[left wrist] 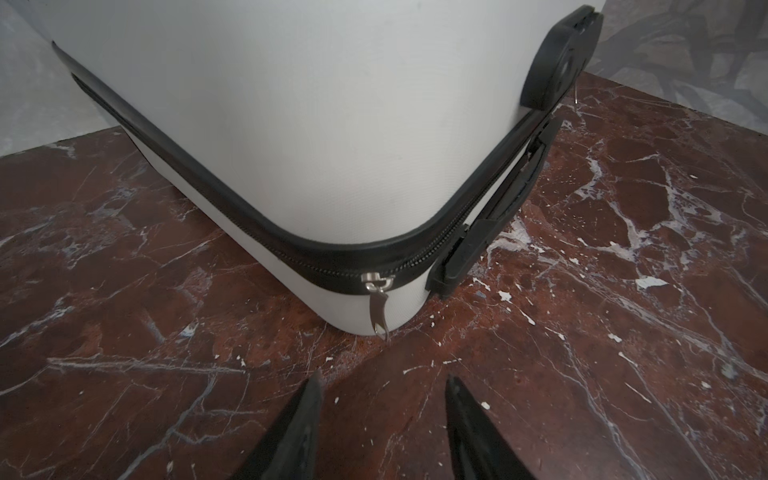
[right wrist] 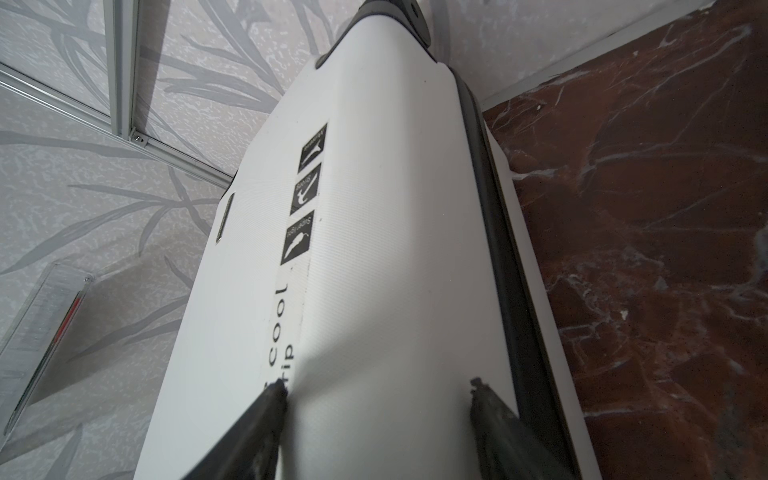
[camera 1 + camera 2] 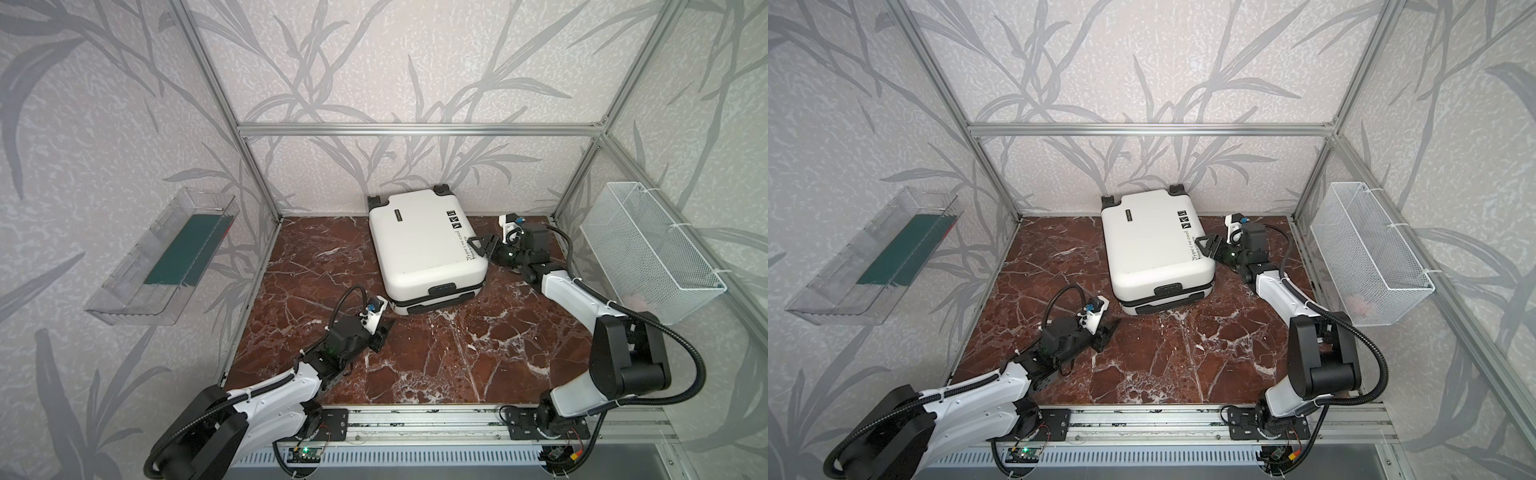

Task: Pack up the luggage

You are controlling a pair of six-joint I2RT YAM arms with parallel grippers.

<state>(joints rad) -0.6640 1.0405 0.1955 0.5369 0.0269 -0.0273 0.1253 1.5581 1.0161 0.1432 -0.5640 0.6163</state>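
Note:
The luggage (image 3: 424,245) (image 3: 1154,241) is a white hard-shell suitcase lying flat and closed at the back middle of the marble table. Its black zipper seam runs round the side, and a silver zipper pull (image 1: 379,309) hangs at the near corner. My left gripper (image 3: 384,328) (image 1: 384,378) sits low over the table just short of that corner, open, with nothing between its fingers. My right gripper (image 3: 473,245) (image 2: 376,384) is at the right edge of the luggage's top shell (image 2: 374,249), by the printed text, open and holding nothing.
A clear plastic bin (image 3: 166,257) holding something dark green hangs on the left wall. On the right wall hangs a white wire basket (image 3: 648,253) with a pale thing at its bottom. Aluminium frame posts stand at the table's corners. The brown marble table (image 3: 457,353) lies in front of the luggage.

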